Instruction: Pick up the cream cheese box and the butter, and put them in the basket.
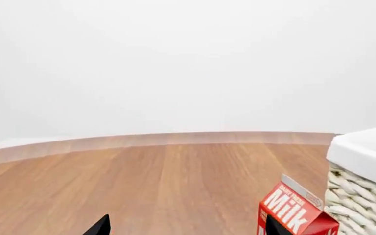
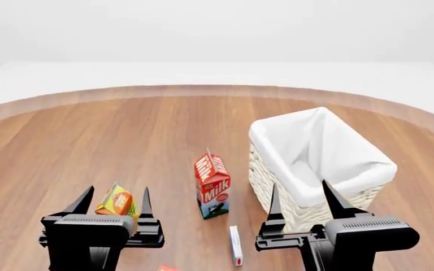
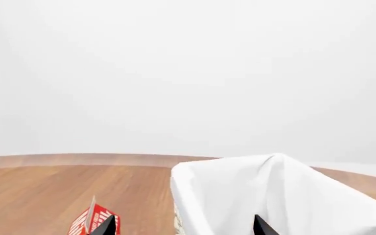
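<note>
Standing on the round wooden table (image 2: 126,141), the basket (image 2: 319,164) sits over to the right with its white liner folded out over the wicker, nothing visible inside it. Just to its left the red-and-white milk carton (image 2: 212,184) stands upright, a small gap between the two. Nearer the robot, the cream cheese box (image 2: 236,245) lies flat on the wood, a thin white sliver in front of the milk carton and close to the basket's near corner. An orange juice carton (image 2: 117,202) stands further left, seen between the fingers of the left gripper (image 2: 113,204). The butter (image 2: 168,268) barely shows, only a red corner at the bottom edge of the head view. Both arms are raised above the table: the left gripper's jaws are spread wide and hold nothing, and the right gripper (image 2: 302,202) is likewise spread wide and empty, near the basket's front wall.
</note>
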You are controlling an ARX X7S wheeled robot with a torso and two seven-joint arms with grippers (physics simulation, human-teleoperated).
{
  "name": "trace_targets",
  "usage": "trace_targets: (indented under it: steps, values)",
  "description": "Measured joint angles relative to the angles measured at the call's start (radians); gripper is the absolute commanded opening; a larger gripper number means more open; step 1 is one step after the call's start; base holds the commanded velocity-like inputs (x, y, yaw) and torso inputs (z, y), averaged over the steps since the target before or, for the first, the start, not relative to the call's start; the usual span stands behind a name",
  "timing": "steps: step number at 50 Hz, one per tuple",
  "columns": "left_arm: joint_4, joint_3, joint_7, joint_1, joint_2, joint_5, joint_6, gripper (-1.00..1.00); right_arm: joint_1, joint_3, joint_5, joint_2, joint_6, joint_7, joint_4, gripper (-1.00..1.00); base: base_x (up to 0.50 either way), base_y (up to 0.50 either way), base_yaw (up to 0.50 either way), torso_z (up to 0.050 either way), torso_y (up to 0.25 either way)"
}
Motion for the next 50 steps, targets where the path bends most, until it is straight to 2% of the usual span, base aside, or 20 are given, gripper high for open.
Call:
trace_targets:
  steps: [11,16,50]
  values:
    - [-0.001,0.003,-0.007,0.0,-0.006,-0.006,0.002,1.0,0.004,-0.011,-0.004,0.009,0.008,0.017,0.0,1.0,0.0,0.0,0.0,0.0,0.0]
    - [-0.001,0.005,-0.011,-0.001,-0.009,-0.008,0.002,1.0,0.002,-0.014,0.001,0.013,0.0,0.018,-0.002,1.0,0.43,0.0,0.0,0.0,0.0]
    - [0.032,-0.007,-0.041,-0.007,-0.042,-0.039,-0.025,1.0,0.022,-0.03,0.038,0.034,0.076,0.054,-0.026,1.0,0.0,0.0,0.0,0.0,0.0]
